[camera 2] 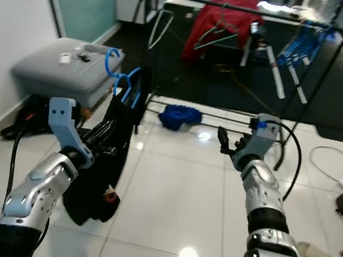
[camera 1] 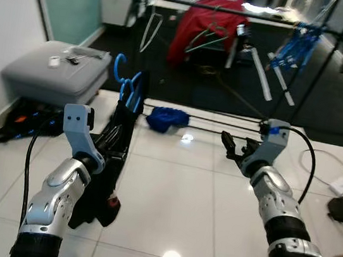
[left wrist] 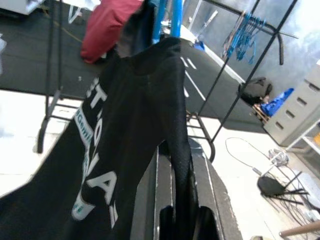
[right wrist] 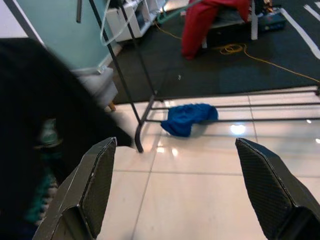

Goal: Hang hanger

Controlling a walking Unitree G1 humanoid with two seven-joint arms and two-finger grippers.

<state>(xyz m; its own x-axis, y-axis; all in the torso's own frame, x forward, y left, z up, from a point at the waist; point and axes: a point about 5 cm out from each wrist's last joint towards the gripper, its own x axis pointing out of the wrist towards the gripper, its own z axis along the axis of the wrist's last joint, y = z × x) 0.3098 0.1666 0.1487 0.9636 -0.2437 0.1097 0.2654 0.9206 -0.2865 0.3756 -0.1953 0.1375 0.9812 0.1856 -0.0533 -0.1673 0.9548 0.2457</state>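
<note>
A black garment (camera 1: 112, 165) with pale lettering hangs from a blue hanger (camera 1: 128, 86) whose hook (camera 1: 118, 63) rises above it. My left gripper (camera 1: 110, 138) holds it at the left, its fingers (left wrist: 150, 200) shut on the black fabric (left wrist: 130, 125). The black clothes rack's top rail (camera 1: 239, 13) runs across the back, its base bars (camera 1: 224, 120) along the floor. My right gripper (camera 1: 230, 144) hovers over the tiles right of the garment, before the base bars. Its fingers (right wrist: 95, 185) stand wide open with nothing between them.
Several blue hangers (camera 1: 299, 41) and a white hanger (camera 1: 150, 31) hang on the rail. Behind it is a red garment (camera 1: 205, 24). A blue cloth (camera 1: 166, 118) lies by the base bars. A grey padded stool stands at left, cables (camera 1: 336, 183) at right.
</note>
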